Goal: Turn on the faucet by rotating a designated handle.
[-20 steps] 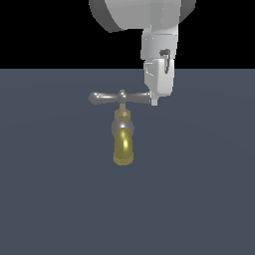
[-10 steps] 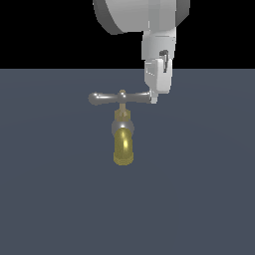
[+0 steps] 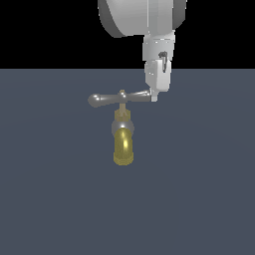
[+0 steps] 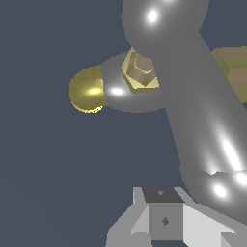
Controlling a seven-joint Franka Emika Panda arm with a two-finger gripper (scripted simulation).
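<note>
1 small faucet (image 3: 123, 137) stood near the middle of a flat dark grey-blue surface (image 3: 199, 199), its shiny yellow-brass spout (image 3: 123, 147) curving down toward the viewer in the exterior view. On top of the brass stem sat the handle (image 3: 112, 98), a glossy grey crossbar lying roughly level, with 1 bulbous end free on the exterior view's left and the other end hidden at the tip of the arm's white gripper (image 3: 154, 96). The gripper came down from above and met the bar at its end on the exterior view's right. From the wrist view, the handle (image 4: 193, 111) ran large and close past a brass hexagonal nub (image 4: 140, 72), and its near rounded end lay right against the gripper's pale fingers (image 4: 164, 219). Whether those fingers were spread or pinched together, I could not tell.
</note>
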